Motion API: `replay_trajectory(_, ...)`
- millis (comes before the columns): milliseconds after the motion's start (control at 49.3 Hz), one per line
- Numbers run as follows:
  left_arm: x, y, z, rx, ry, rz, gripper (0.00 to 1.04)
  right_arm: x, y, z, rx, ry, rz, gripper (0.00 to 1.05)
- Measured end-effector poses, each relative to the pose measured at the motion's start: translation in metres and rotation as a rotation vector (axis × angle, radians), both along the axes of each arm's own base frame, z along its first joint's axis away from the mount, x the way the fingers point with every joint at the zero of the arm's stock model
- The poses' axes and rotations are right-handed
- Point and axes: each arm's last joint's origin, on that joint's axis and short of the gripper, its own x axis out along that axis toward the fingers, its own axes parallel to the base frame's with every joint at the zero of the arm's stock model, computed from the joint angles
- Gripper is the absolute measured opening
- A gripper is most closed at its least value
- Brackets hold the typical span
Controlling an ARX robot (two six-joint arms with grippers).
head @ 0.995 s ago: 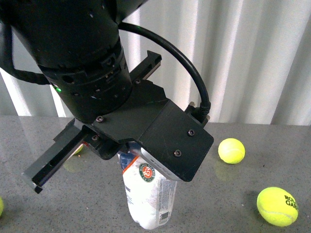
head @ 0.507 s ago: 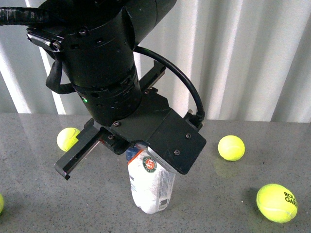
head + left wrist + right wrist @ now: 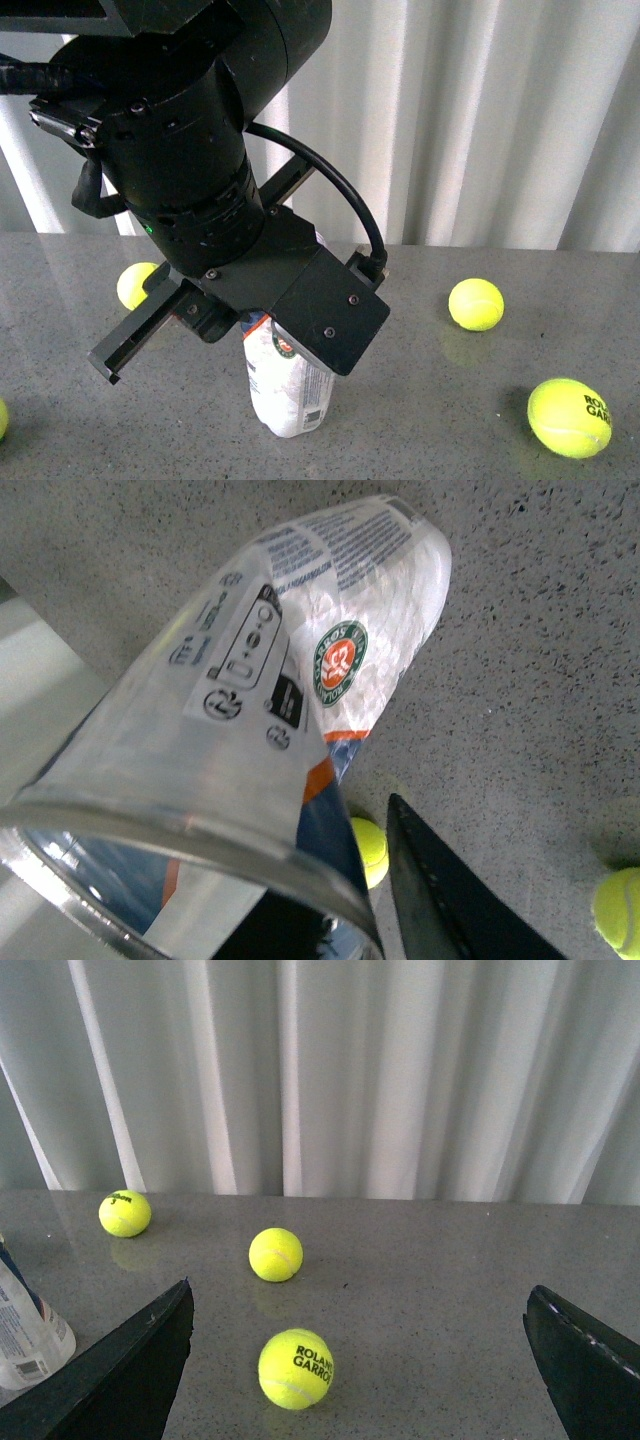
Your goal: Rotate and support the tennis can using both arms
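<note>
Standing on the table (image 3: pixel 480 400), tennis can (image 3: pixel 285 385) is gripped by left hand (image 3: pixel 262 318); right hand (image 3: pixel 360 1360) spread open.

1. The left arm (image 3: pixel 200 200) hid the top of the tennis can (image 3: pixel 285 385) in the front view.
2. At 9 o'clock, a tennis ball (image 3: pixel 3 420) was cut by the frame edge.
3. The label's small print was unreadable.

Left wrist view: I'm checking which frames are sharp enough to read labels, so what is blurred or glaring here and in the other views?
Left wrist view: tennis can rim near the lens blurred, label legible. Front view: arm dark, little detail. Right wrist view: sharp, ball print readable.
</note>
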Motion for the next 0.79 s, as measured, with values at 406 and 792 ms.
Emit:
replay_trajectory(406,-0.006,-0.007,0.006,-0.022,0.021,-0.001,0.93,0.000,0.000,0.000,0.000,0.000,0.000,0.98)
replay_trajectory(792,-0.030,0.010,0.095,-0.380,0.005,0.029,0.98,0.000,0.000,0.000,0.000,0.000,0.000,0.98)
